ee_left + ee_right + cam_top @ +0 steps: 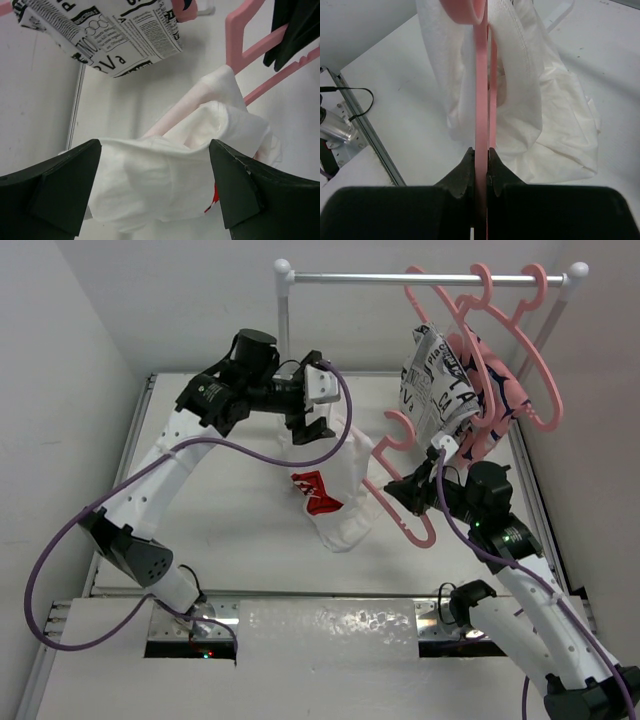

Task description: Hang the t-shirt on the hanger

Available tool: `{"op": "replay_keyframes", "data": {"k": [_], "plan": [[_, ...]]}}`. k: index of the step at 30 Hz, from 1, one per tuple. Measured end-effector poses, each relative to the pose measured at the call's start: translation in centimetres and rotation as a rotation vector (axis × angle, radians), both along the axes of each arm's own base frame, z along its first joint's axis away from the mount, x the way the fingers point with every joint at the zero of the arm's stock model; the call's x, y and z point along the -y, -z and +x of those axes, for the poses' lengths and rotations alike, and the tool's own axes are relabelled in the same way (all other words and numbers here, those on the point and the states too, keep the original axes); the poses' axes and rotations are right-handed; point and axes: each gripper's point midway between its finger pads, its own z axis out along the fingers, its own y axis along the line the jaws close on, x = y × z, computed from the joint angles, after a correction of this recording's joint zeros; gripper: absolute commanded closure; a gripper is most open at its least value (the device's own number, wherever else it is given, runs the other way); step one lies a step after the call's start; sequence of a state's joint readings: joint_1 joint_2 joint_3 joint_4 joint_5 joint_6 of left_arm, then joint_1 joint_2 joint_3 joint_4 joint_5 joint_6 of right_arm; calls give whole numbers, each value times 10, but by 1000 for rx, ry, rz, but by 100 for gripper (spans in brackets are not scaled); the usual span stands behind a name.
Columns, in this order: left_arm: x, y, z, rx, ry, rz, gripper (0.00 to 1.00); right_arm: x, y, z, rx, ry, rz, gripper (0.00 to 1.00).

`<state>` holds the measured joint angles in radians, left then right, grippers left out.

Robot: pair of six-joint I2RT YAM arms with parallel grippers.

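The white t-shirt [345, 515] with its red patch hangs draped over one arm of the salmon-pink hanger [420, 530] above the table's middle. My right gripper [395, 490] is shut on that hanger; in the right wrist view its fingertips [481, 155] pinch the pink bar [481, 100], with the t-shirt [550, 115] sagging beyond. My left gripper [315, 430] is at the shirt's upper edge with its jaws wide apart. In the left wrist view the white cloth [165, 175] lies loose between the two fingers [240, 185] of the gripper [155, 175], and the hanger [250, 50] runs out past it.
A white-and-metal rack [420, 279] stands at the back right with several pink hangers [520, 330] on it. A newsprint-patterned shirt [435, 380] and a pink shirt with navy marks [500, 400] hang there, close above my right arm. The newsprint shirt [115, 30] also hangs to the right of the left gripper.
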<state>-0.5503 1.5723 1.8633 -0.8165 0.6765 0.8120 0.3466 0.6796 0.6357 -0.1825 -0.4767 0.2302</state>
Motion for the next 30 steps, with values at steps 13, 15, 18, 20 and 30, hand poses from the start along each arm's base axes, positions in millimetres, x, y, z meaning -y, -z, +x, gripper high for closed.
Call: {"op": "replay_keyframes", "data": {"k": [13,15,18,20,30], "plan": [[-47,-28,51,-44,-83,-96,22,-3,9,-6,-33,-40,-17,100],[-83,-32,70,-31,-185,-112,22,-5,12,-6,-44,-52,-20,100],[-92,-17,62,-80,-201,-109,22,-6,15,-7,-55,-63,-24,100],[-84,-4,53,-128,-173,-104,22,-7,17,-7,-61,-73,-27,100],[-81,42,46,-218,-166,-22,22,-13,30,-21,-110,-169,-58,100]]}}
